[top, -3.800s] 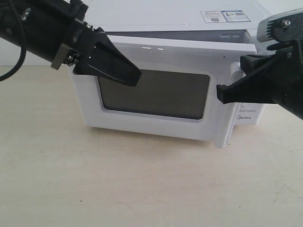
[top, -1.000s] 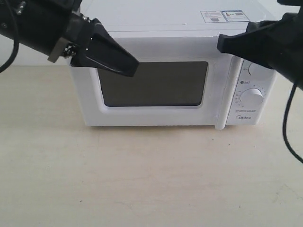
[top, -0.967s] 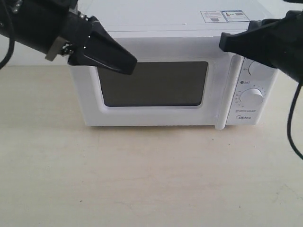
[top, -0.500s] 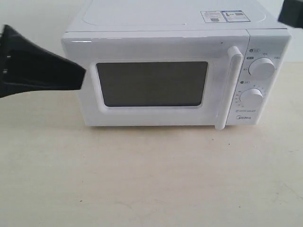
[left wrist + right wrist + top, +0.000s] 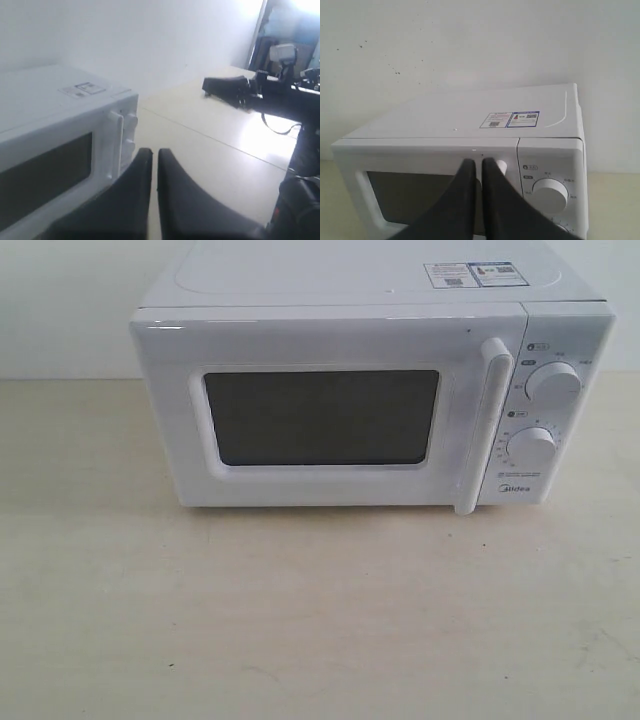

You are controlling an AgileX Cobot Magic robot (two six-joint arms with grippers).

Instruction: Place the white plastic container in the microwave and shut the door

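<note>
The white microwave stands on the table with its door closed flush; the vertical bar handle and two knobs sit at its right side. The white plastic container is hidden from every view. Neither arm shows in the exterior view. In the left wrist view my left gripper is shut and empty, off to the side of the microwave, well apart from it. In the right wrist view my right gripper is shut and empty, held back in front of the microwave near the top of the handle.
The pale wooden table stretches in front of the microwave. A white wall rises behind it. The left wrist view also shows the other black arm and a cable over the table.
The door went from ajar to closed earlier. Within the last second both arms drew back out of the exterior view, the left one leaving last toward the left edge.
</note>
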